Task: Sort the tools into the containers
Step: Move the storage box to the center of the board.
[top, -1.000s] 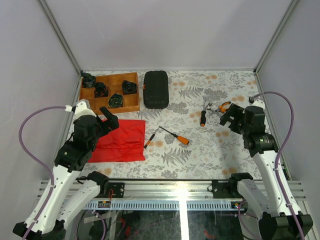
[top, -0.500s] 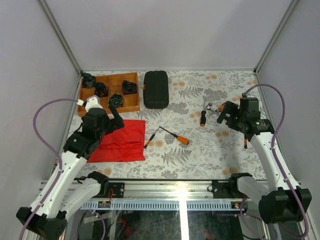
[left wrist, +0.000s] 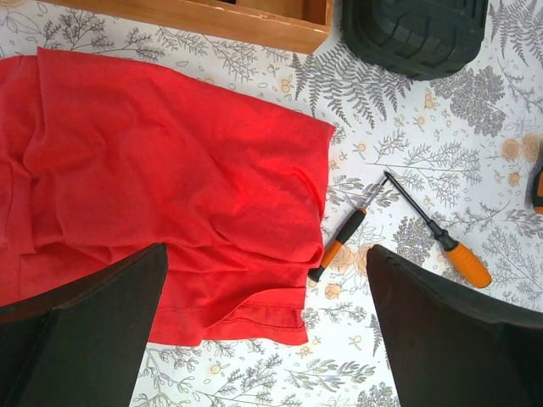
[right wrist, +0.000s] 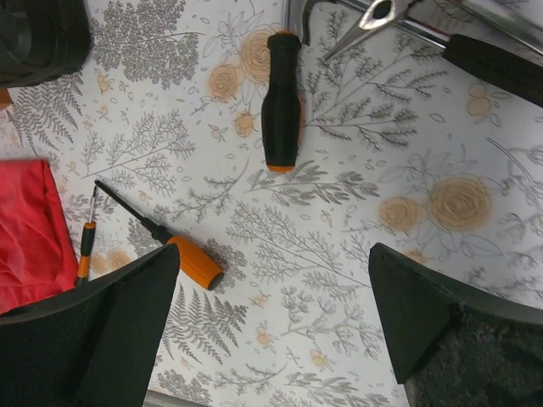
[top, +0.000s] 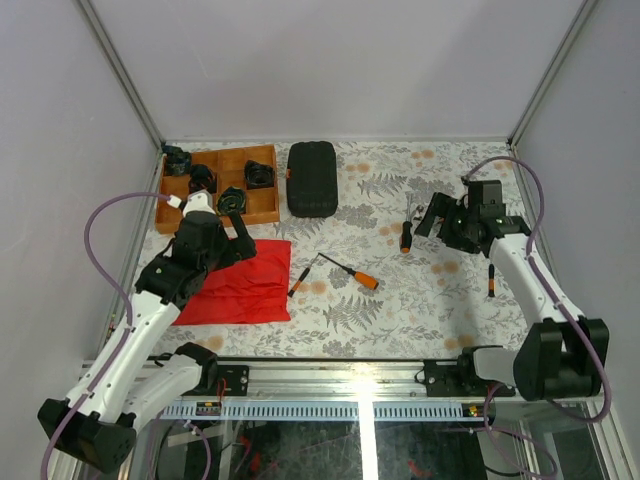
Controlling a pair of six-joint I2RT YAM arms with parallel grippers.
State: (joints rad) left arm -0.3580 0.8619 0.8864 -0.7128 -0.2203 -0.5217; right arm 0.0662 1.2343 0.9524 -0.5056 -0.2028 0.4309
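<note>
Your flower-printed table cover (top: 400,300) looks the same, and nothing on it has shifted over the last second. Both arms have moved, though. Your left arm has come lower and a little to the right, and the left gripper (left wrist: 265,247) now hangs over the far edge of the rumpled red cloth (top: 240,285), close to the compartmented wooden tray (top: 232,153). Its fingers are spread wide with nothing between them.

Your right arm has swung left and farther out. The right gripper (right wrist: 274,248) now sits above the metal-nosed pliers (right wrist: 382,13), and in the overhead view it covers the orange handle that showed a second ago. Its fingers are wide apart too, and empty.

The black ribbed plastic case (top: 312,178) lies shut at the far side, just right of the tray. Every tool you can see is still out on the cover:
- The black-handled screwdriver (top: 406,235) lies beside the pliers.
- The orange-handled screwdriver (top: 352,273) and the slim black-and-orange screwdriver (top: 299,278) lie mid-table, just right of the cloth.
- A small orange-and-black tool (top: 491,283), hidden under the arm a second ago, lies near the right edge.
</note>
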